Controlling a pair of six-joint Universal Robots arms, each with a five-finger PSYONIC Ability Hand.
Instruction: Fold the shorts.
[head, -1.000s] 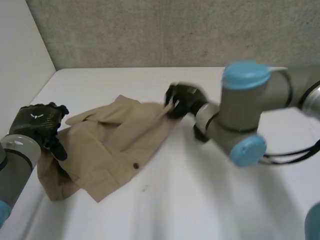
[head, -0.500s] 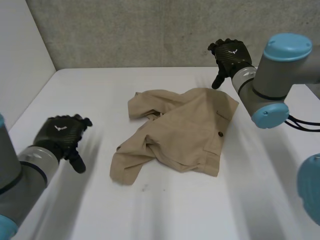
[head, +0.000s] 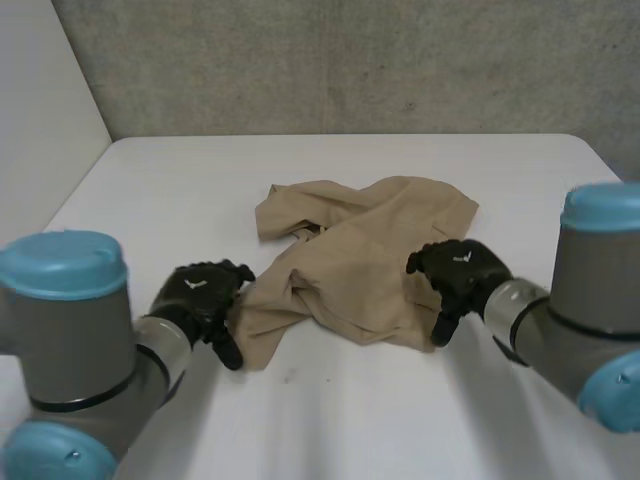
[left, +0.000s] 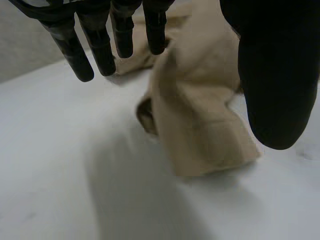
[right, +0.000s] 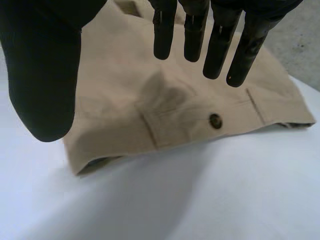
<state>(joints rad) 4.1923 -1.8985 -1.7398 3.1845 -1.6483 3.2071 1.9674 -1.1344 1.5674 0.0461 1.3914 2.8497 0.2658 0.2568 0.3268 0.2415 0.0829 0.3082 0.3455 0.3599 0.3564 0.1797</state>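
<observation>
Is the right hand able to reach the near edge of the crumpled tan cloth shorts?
Probably yes: the open right hand hovers over that edge of the tan cloth shorts, with nothing between.

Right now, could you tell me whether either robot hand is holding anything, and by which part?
Nothing is held. The left robot hand and the right robot hand are both open, fingers straight, over the near edge of the shorts.

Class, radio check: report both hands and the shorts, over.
Left hand open, at near-left corner of shorts. Right hand open, over the button edge. Shorts crumpled, unfolded. Nothing in the way.
</observation>
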